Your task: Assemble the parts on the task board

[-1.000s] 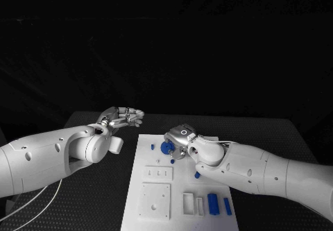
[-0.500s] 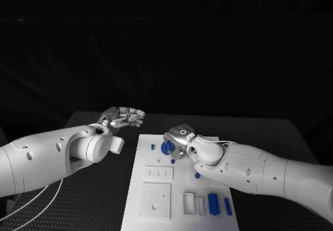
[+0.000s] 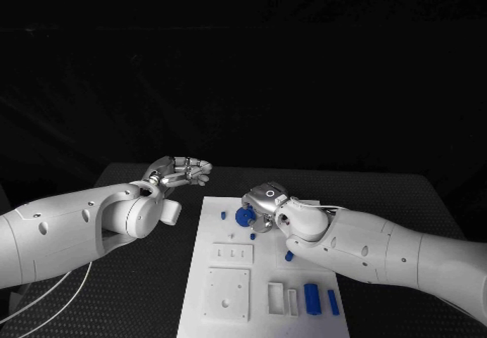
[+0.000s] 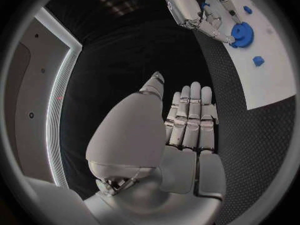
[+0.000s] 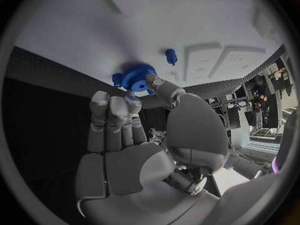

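Blocks (image 3: 312,296) of blue are nearest me, at the close end of the task board (image 3: 225,271), lying flat beside white slotted fixtures, with a small blue peg (image 3: 289,256) a little further up the white plate. Beyond them the right hand (image 3: 266,205) hangs low over the board's far part, its fingers pressed side by side and its thumb reaching round to meet a blue gear (image 3: 245,216). In the right wrist view the thumb tip and a fingertip touch the gear (image 5: 139,77), so I judge it a light pinch on the rim. The gear looks like a toothed disc with a hole at its centre and smaller holes around it, lying flat on the board near the far edge, a small blue stud (image 5: 170,56) apart from it on the white surface. The step in hand seems to be seating this gear on its place. The next move likely calls for keeping it level, lining its bore over the post and pressing straight down without tilting. Whether it already sits home I cannot tell. Farthest off, the left hand (image 3: 181,171) hovers over the black table beside the board, fingers partly curled and close together, thumb alongside, holding nothing.
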You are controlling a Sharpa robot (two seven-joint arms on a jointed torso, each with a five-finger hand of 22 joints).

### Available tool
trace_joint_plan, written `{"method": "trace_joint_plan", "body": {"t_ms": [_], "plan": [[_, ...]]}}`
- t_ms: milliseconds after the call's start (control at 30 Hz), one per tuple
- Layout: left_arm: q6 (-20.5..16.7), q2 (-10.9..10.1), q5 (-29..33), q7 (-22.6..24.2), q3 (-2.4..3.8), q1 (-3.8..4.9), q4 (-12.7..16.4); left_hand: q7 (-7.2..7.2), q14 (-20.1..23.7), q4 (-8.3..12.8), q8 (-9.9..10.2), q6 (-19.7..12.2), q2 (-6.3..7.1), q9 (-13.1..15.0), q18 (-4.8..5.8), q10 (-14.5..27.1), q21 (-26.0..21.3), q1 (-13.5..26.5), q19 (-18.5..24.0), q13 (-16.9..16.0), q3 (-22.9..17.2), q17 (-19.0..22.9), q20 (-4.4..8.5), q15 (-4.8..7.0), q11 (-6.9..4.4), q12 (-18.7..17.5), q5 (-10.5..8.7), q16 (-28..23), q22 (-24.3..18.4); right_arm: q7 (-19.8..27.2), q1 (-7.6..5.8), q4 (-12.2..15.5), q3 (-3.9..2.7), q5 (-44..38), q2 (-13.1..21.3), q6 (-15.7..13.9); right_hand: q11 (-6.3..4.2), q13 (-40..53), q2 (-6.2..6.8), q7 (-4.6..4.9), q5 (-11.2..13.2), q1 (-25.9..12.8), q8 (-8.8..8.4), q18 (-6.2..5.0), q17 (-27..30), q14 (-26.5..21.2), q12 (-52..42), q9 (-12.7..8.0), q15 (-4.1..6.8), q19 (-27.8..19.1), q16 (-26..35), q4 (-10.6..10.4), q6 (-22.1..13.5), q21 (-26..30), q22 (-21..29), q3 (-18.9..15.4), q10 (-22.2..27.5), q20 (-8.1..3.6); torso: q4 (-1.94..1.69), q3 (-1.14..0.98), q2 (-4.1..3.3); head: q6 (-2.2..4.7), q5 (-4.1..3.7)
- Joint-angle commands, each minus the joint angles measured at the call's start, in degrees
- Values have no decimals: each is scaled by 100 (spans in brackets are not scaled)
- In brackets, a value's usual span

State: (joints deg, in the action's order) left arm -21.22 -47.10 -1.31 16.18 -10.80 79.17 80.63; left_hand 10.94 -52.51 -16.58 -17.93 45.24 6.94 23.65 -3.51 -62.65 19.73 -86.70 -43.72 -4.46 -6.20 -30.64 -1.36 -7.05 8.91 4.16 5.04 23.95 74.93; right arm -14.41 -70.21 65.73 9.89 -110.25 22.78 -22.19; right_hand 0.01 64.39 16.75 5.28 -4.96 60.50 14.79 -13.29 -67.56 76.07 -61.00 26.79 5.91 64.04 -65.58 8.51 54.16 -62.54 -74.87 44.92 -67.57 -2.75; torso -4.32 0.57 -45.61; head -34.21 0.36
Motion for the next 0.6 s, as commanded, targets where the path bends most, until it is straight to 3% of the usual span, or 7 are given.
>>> {"method": "trace_joint_plan", "body": {"t_ms": [33, 67, 167, 433, 600], "plan": [[85, 11, -17, 41, 6, 12, 4, 23, -28, -2, 25, -14, -40, -5, -80, 5, -23, -7, -25, 8, 39, -6, -5, -11, 24, -26, 2, -31, 84, 107, 9, 34, 6, 173, 23, 204, 61, -9, 34, 173, -646, 71, -27, -171, 9, -14, 30, -20, -53, -33, 21, 54, 81, 45, 13, 116, -3, -23, -4, -3, 1, -4, -2], [85, 10, -17, 41, 6, 12, 4, 23, -27, -2, 25, -14, -40, -6, -80, 6, -23, -7, -25, 8, 39, -6, -5, -11, 24, -26, 1, -31, 84, 112, 9, 31, 6, 178, 26, 215, 52, -11, 38, 188, -1562, 105, -33, -164, 9, -22, 29, -26, -90, -41, 21, 74, 58, 52, 16, 315, 8, -17, -4, -3, 1, -4, -2], [80, 5, -17, 41, 6, 12, 4, 23, -27, -4, 26, -15, -41, -6, -80, 7, -24, -3, -25, 9, 40, -6, -5, -12, 25, -26, 0, -32, 84, 112, 9, 15, 6, 212, 37, 287, 82, -15, -57, 200, -2215, 212, -56, -171, 12, -20, 17, -52, -74, -31, 19, 237, 4, 40, 9, 524, 16, -10, -2, -4, 1, -7, -2], [82, 11, -17, 40, 6, 12, 0, 24, -27, -5, 27, -17, -41, -7, -80, 9, -24, 0, -25, 9, 42, -7, -6, -12, 27, -27, -1, -32, 84, 80, 9, -5, 6, 254, 50, 289, 74, -25, -215, 189, -3043, -55, -75, -171, 12, -25, -11, -96, -69, -34, 8, 420, -83, 24, -5, 845, 40, 44, 1, -1, -2, -16, -7], [81, 11, -17, 38, 6, 12, -4, 25, -27, -4, 28, -19, -41, -7, -80, 10, -24, 1, -25, 9, 42, -7, -6, -12, 29, -27, -1, -33, 84, 88, 8, -20, 6, 302, 62, 366, 60, -42, -422, 170, -3136, -396, -79, -171, 15, -28, -24, -128, -58, -42, 2, 489, -143, 21, -10, 1249, 50, 55, -3, -3, -1, -19, -9]]}}
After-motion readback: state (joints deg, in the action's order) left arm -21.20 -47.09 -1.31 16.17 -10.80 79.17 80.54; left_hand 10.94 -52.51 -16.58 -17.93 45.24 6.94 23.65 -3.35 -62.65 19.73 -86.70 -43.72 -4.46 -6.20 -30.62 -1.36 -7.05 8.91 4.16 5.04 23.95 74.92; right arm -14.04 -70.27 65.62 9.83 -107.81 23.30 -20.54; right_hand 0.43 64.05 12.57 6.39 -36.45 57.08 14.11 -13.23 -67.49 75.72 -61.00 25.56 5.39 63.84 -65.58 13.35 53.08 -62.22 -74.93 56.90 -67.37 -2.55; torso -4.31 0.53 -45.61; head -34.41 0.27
